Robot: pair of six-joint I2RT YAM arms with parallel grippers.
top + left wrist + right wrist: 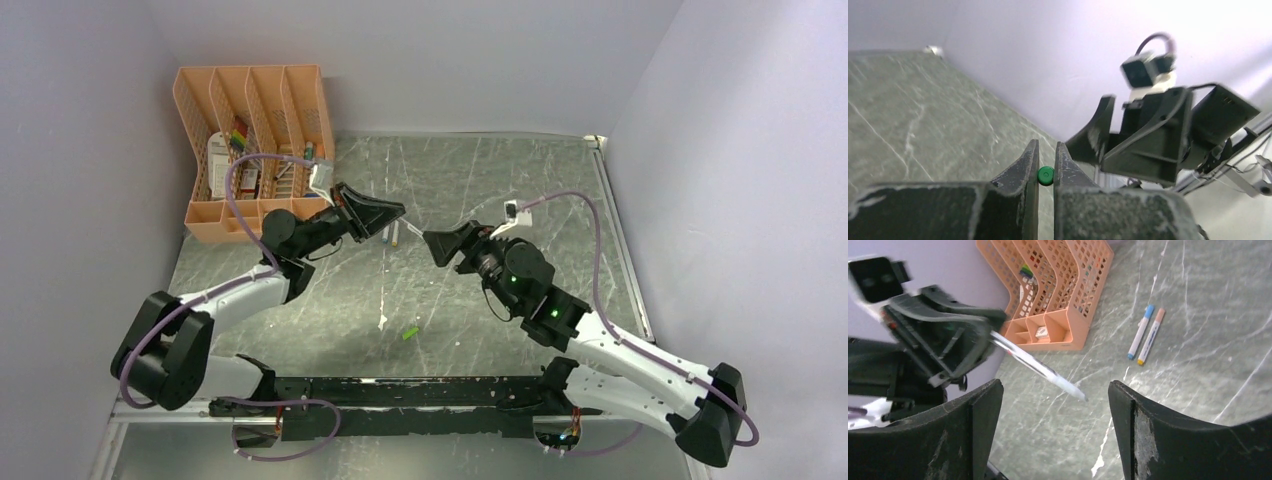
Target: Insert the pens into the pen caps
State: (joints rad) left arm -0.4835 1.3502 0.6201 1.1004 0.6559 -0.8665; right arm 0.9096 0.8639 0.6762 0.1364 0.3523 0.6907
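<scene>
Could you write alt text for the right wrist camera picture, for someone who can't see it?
The left gripper holds a white pen pointing between the right gripper's open fingers. Behind, two capped pens lie beside a peach mesh organiser on the grey table.

Dark grey-green table (500, 190), streaked with white scratches. At far left, against the wall, peach mesh organiser (250, 150). Near the middle, side by side and almost touching, blue-capped pen (1140, 332) and pink-capped pen (1152, 336), both white-barrelled. Closer to near edge, well apart from them, small green cap (410, 332) lying alone.
</scene>
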